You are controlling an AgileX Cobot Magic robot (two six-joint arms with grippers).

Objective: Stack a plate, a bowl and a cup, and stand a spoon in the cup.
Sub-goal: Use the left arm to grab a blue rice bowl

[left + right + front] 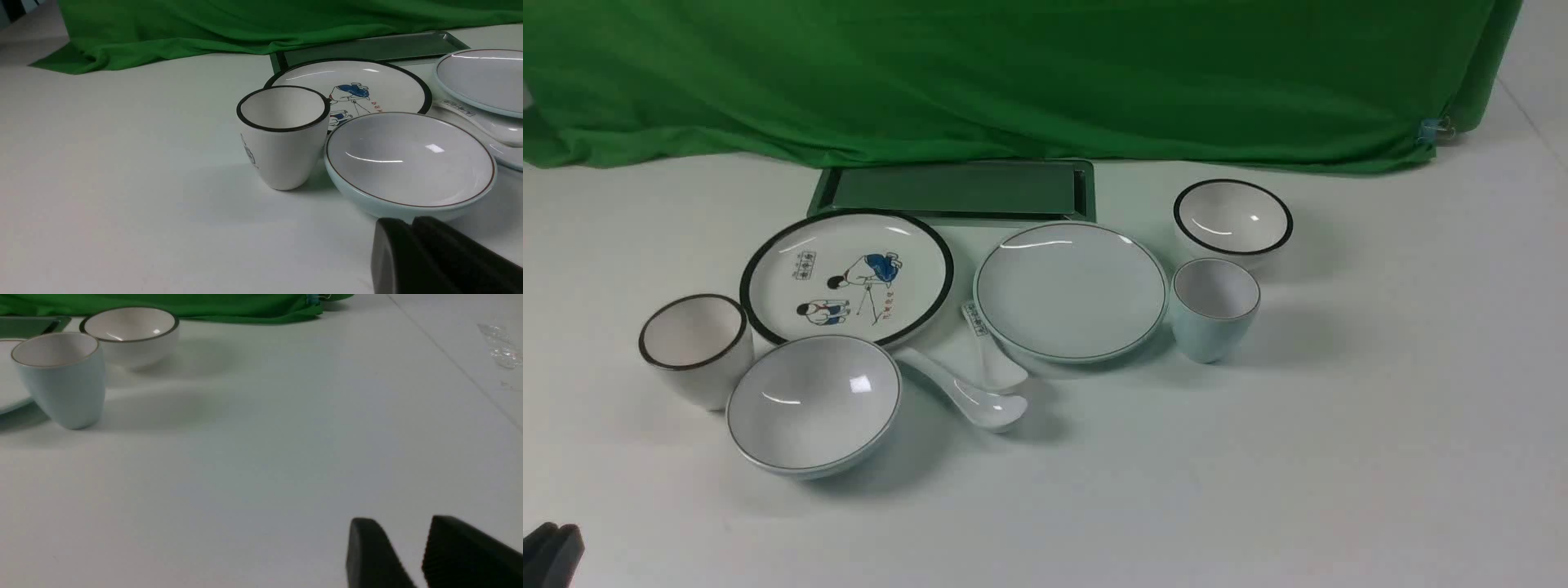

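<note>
My left gripper [408, 223]: jaws together, empty, in the air well away from the grey-blue bowl [813, 404]. My right gripper [403, 522]: jaws partly apart, empty. The blue cup [1215, 309] is well apart from it, with open table [1339, 457] between. The plain plate [1070, 290] sits mid-table, the white spoon [968, 394] between bowl and plate. The dark-rimmed cup [694, 347] is just beside the bowl's left. The text on the printed spoon handle [974, 318] is unreadable.

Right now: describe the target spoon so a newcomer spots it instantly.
Find the green tray by the backdrop, then the plain blue-green plate in front of it. Two white spoons lie off that plate's front-left edge; the spoon is the nearer one, handle pointing at the grey-blue bowl. Its handle is blank; the other spoon has a printed handle end.
</note>
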